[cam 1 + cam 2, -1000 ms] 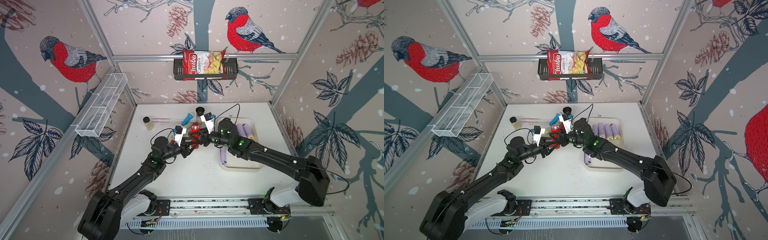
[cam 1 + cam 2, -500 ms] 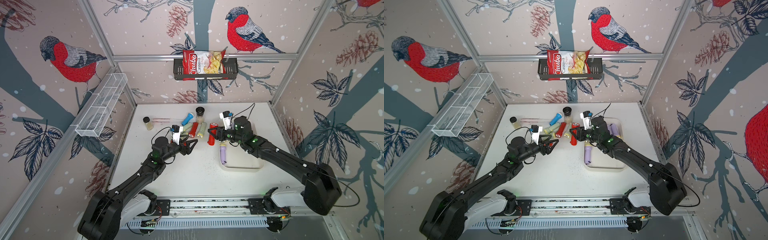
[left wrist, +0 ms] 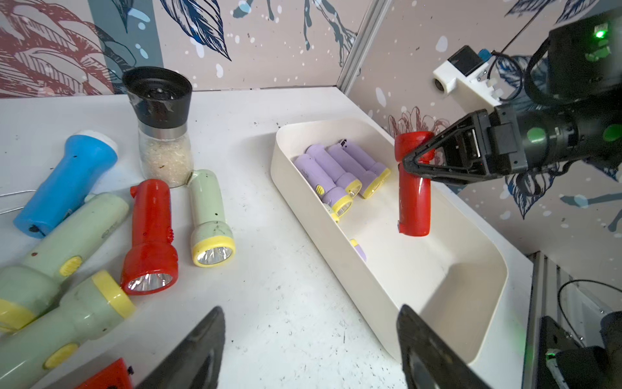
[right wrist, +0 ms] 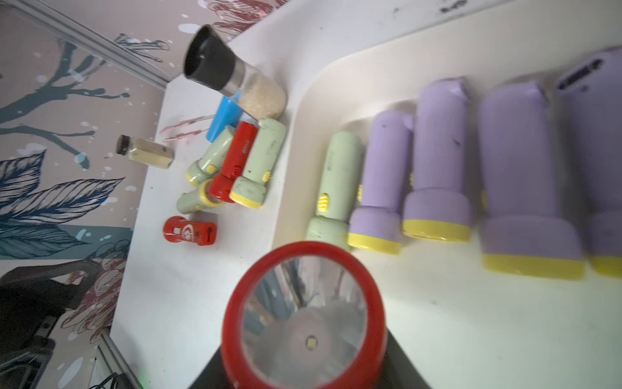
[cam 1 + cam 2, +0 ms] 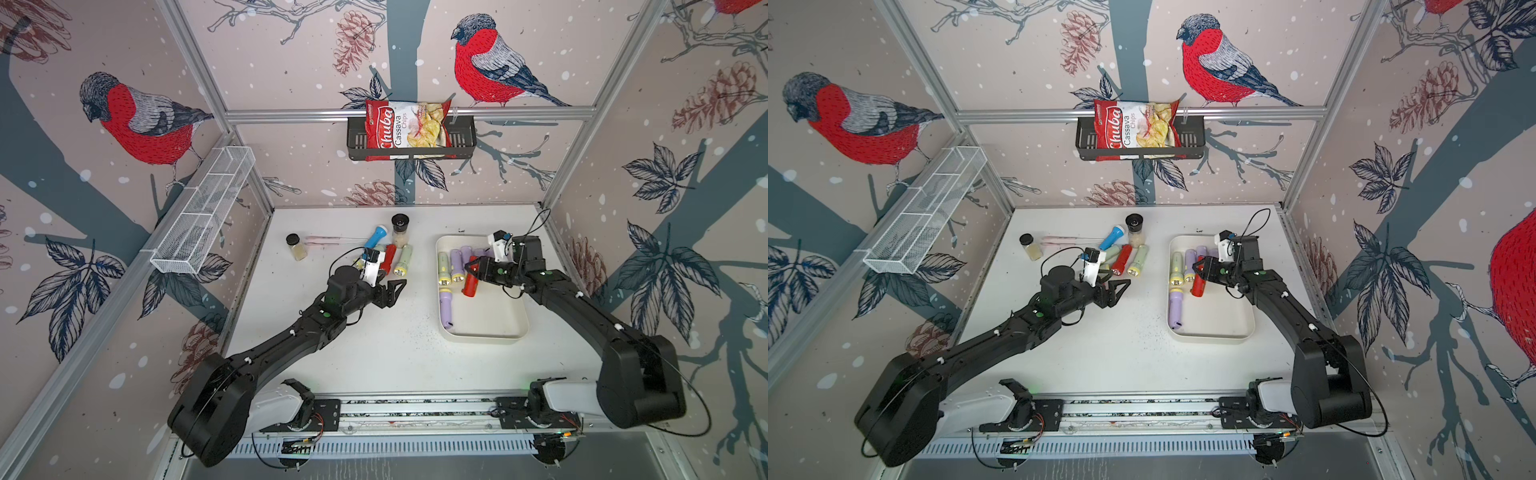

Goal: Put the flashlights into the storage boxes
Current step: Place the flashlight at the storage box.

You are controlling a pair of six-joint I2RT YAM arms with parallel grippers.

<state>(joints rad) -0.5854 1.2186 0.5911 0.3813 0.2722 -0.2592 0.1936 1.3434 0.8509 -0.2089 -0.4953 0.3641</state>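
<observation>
Placement next, by every sign: red flashlight clamped at its head end between the fingers of right gripper, tail hanging down over the bare middle of storage box, apparently clear of its floor. Best lowered until the tail nears that floor, then tipped flat alongside the row of lilac flashlights at the box's far end, and only then released, to avoid a bounce or a roll onto the lone lilac flashlight lying along the box wall nearest the loose pile. Worth keeping the drop low and the wrist clear of the box rim. Right fingers set narrow, closed on the red body alone, nothing else touched. Left gripper outside the box, on the side of that pile, fingers spread wide, empty, touching nothing. Also outside the box on that side, huddled close together: pale green flashlights, second red flashlight, blue flashlight, all lying flat beside an upright spice grinder; another pale green one already in the box.
</observation>
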